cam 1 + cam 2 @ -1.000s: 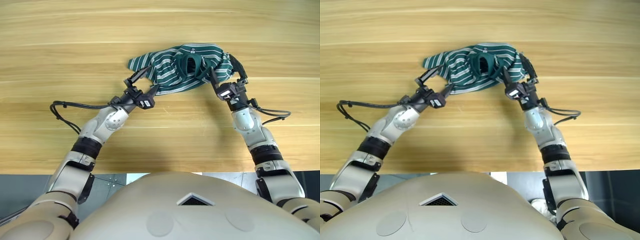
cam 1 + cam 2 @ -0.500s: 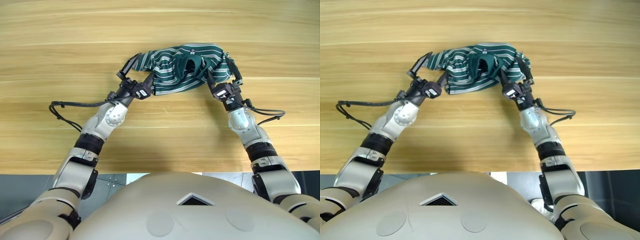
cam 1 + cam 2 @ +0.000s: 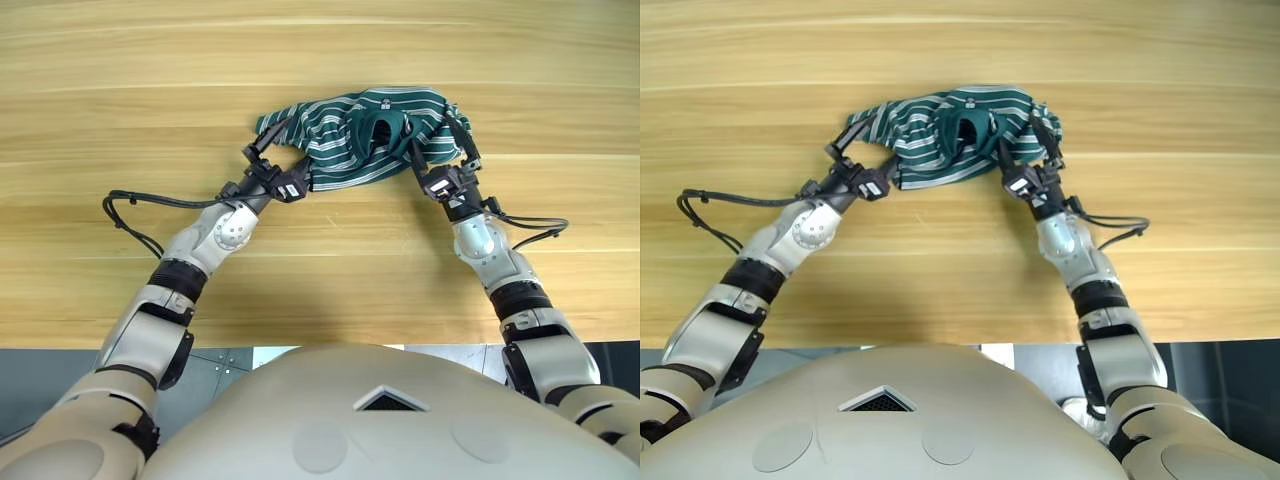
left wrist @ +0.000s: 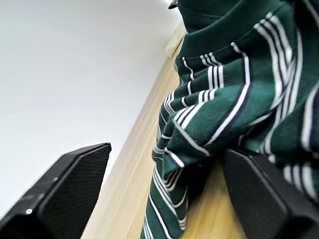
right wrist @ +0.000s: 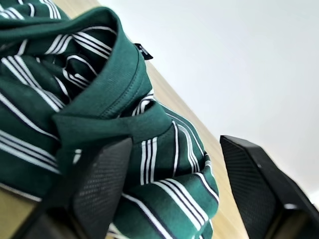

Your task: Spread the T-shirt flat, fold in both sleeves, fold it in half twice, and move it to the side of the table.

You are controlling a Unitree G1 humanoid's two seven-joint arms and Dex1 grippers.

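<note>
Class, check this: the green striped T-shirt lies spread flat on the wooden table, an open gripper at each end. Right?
No: the T-shirt is bunched in a heap, not flat, as the left eye view shows. It does lie on the table, left gripper and right gripper open at its ends.

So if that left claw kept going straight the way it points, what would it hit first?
The T-shirt: the left gripper is open with the bunched striped edge between its fingers, so it would probably meet cloth straight away.
</note>
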